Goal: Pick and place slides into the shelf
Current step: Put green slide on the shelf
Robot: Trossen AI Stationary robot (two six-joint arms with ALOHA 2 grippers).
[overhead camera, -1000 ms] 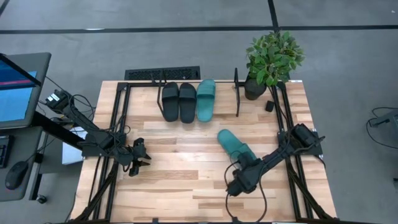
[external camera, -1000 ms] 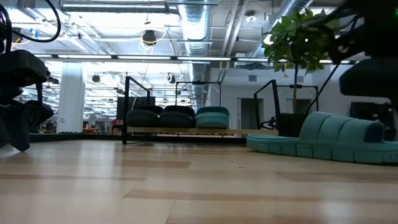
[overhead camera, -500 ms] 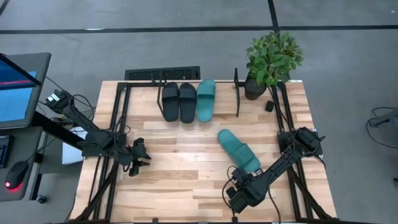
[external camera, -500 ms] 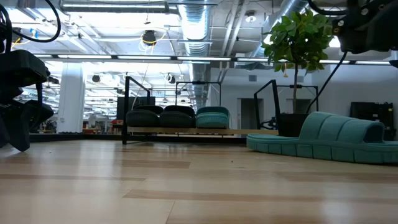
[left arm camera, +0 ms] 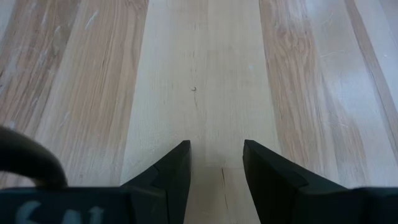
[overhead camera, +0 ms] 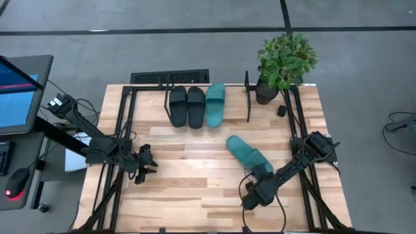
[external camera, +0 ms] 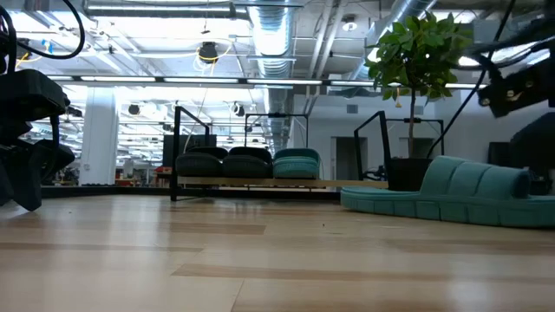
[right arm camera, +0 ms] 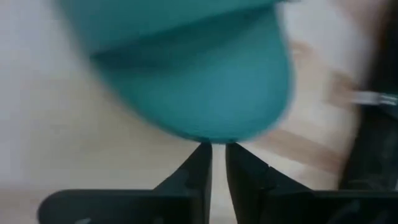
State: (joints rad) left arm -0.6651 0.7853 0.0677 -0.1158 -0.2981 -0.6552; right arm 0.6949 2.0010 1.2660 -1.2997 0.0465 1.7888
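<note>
Right claw [right arm camera: 217, 152] came back in, fingers narrowed to a slit at loose teal slide's [overhead camera: 247, 155] toe, nothing gripped. Fourth pick starting. Left claw [left arm camera: 216, 163] open, idle at 9 o'clock.

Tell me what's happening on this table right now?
Three slides, two black and one teal, already sit in the shelf. The fourth, a teal slide, lies loose on the table. The right gripper is nearly shut at its end. The left gripper waits open, empty, over bare wood.
</note>
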